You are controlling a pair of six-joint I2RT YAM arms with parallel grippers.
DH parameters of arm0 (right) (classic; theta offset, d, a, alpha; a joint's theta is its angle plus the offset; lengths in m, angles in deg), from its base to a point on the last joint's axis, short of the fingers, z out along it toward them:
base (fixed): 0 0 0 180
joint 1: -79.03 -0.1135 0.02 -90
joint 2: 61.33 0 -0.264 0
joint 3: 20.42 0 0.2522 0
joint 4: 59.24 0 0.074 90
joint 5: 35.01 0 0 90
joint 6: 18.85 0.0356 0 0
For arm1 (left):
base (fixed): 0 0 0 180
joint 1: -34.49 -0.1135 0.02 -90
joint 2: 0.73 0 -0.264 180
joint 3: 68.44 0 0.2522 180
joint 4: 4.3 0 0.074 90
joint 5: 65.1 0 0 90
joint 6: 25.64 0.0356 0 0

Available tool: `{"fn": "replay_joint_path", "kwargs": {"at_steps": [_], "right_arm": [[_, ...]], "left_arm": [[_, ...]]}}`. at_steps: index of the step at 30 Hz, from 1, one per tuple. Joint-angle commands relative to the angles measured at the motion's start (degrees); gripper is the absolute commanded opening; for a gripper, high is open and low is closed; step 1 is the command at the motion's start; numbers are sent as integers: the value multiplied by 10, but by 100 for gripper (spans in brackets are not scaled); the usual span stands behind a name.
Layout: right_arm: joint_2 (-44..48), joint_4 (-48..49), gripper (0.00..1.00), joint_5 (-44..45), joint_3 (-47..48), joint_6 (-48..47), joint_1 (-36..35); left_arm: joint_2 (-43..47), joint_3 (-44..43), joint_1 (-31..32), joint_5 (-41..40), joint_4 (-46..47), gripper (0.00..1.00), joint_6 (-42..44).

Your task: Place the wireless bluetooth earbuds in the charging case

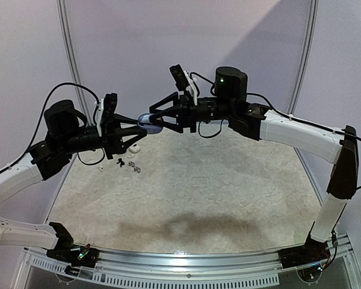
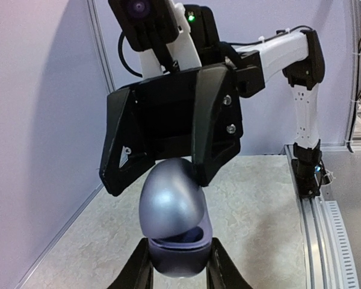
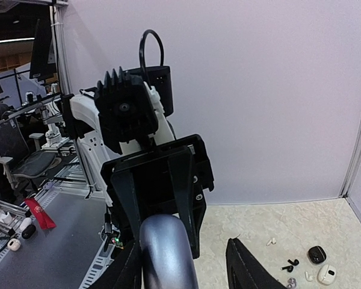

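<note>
A silvery-blue charging case (image 2: pixel 171 205) is held up in the air between the two arms, its lid ajar. My left gripper (image 2: pixel 179 256) is shut on the case's lower half. My right gripper (image 3: pixel 180 259) faces it from the other side and stands open around the lid (image 3: pixel 165 253), with a clear gap at one finger (image 3: pixel 246 265). In the top view the two grippers meet at the case (image 1: pixel 149 123). Tiny loose earbuds lie on the table below: black ones (image 3: pixel 289 264), a white one (image 3: pixel 271 242) and silvery ones (image 1: pixel 132 168).
A small black case (image 3: pixel 316 254) and a white case (image 3: pixel 327 275) sit on the table near the earbuds, at the back left in the top view. The table (image 1: pixel 216 198) is pale and speckled, with white walls behind and a rail along the near edge.
</note>
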Motion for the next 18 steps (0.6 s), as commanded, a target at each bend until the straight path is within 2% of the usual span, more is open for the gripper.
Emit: {"fn": "replay_joint_path", "kwargs": {"at_steps": [1, 8, 18], "right_arm": [[-19, -36, 48, 52, 20, -10, -2], [-34, -130, 48, 98, 54, -37, -1], [-35, -142, 48, 97, 54, -33, 1]], "left_arm": [[4, -17, 20, 6, -32, 0, 54], [8, -15, 20, 34, -35, 0, 66], [11, 9, 17, 16, 4, 0, -8]]}}
